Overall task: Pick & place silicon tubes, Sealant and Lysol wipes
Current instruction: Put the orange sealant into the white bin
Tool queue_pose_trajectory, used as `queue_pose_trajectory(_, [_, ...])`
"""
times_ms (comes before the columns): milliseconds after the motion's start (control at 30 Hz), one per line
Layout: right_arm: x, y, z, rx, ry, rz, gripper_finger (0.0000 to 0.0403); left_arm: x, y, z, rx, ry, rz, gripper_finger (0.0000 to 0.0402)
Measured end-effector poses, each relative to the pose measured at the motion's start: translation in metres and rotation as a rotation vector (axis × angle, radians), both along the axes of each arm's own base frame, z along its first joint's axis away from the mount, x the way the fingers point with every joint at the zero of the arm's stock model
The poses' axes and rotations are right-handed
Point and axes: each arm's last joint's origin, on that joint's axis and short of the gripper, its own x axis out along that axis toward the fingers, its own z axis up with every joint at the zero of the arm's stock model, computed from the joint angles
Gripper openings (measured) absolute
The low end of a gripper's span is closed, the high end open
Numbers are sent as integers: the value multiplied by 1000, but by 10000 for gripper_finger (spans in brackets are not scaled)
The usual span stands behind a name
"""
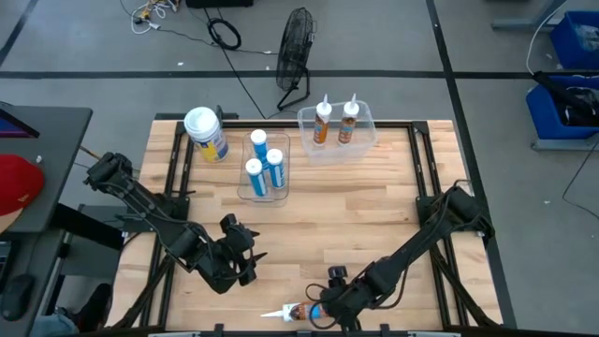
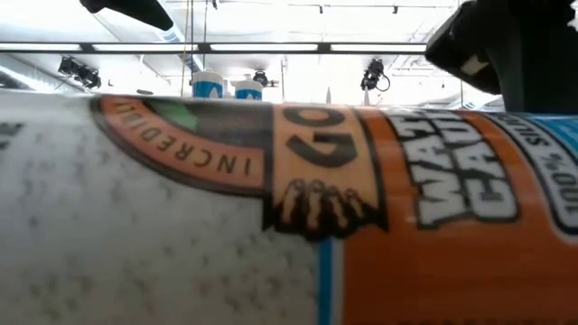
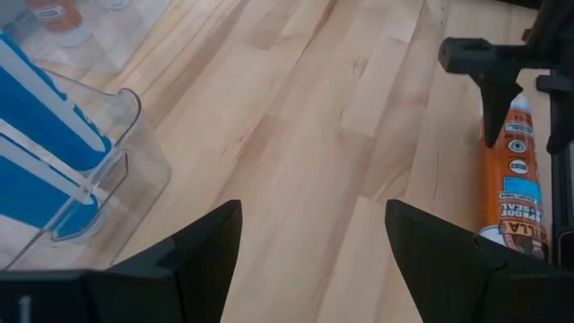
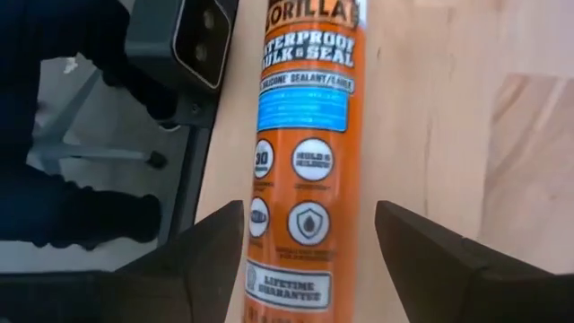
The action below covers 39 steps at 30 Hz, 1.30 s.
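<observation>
Wooden table (image 1: 374, 206): bin (image 1: 337, 133) at 12 o'clock holds two sealants; tray (image 1: 263, 167) holds three blue tubes. Wipes (image 1: 207, 134) at 11. Right gripper (image 1: 323, 309), wide, straddles sealant (image 1: 298, 314) at 6. Left gripper (image 1: 245, 253) wide, empty.

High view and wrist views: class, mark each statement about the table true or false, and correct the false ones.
1. The Lysol wipes stand at the table's far left. True.
2. Three blue-and-white tubes sit in a clear bin. True.
3. The right claw is shut on the orange sealant tube. False: it is open, fingers either side of the tube.
4. The left claw holds a tube. False: it is open and empty.
5. The other clear bin holds four orange tubes. False: two.
</observation>
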Motion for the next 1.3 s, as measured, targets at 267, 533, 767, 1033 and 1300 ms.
queue_pose_trajectory(267, [1,2,-16,-17,67,-6,259,0,0,0,6,2,-4,281])
queue_pose_trajectory(533, [1,-3,-27,-79,116,-19,257,0,0,0,9,5,-5,281])
queue_pose_trajectory(767, [0,-7,-28,-118,128,-17,217,0,0,0,10,6,-6,281])
queue_pose_trajectory(1033, [-1,-8,-28,-131,132,-22,212,0,0,0,10,6,-5,281])
queue_pose_trajectory(1300, [-8,-17,-21,-238,127,-76,209,-3,-3,0,37,-8,-12,281])
